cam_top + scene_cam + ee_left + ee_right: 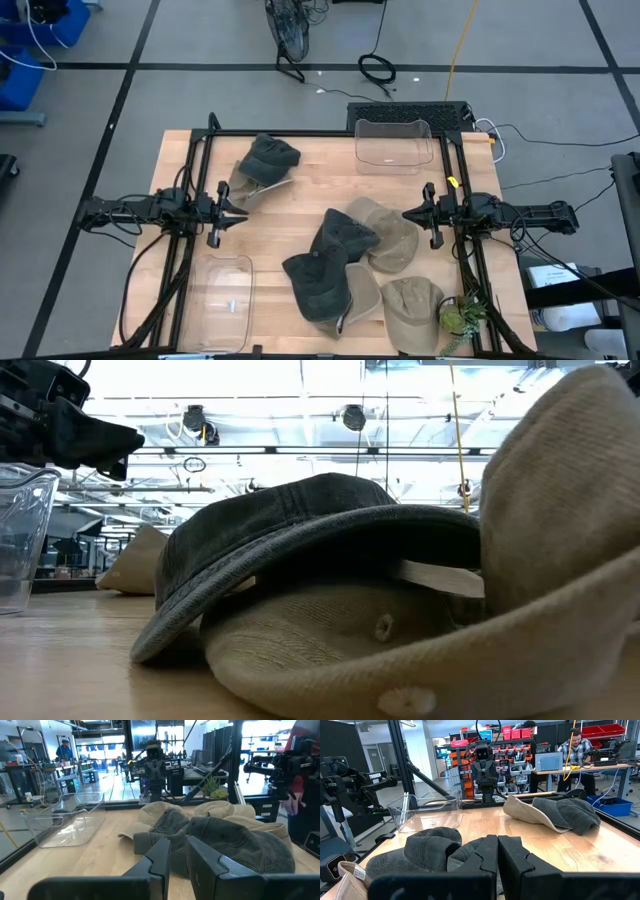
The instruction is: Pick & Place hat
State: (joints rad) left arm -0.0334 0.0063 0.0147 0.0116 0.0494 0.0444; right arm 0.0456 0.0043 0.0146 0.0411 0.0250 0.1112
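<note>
Several hats lie in a heap on the wooden table, right of its middle: dark grey ones (345,238) (318,285) overlapping beige ones (392,238) (412,310). Another dark grey hat (268,158) rests on a beige one at the far left. My left gripper (238,208) (178,842) hovers level at the table's left edge, its fingers a narrow gap apart with nothing between them. My right gripper (408,214) (497,839) hovers level at the right edge, shut and empty, just beside the heap.
A clear plastic bin (393,145) stands at the far edge and a second one (222,300) at the near left. A small green plant (462,318) sits at the near right corner. Bare wood shows between the two groups of hats.
</note>
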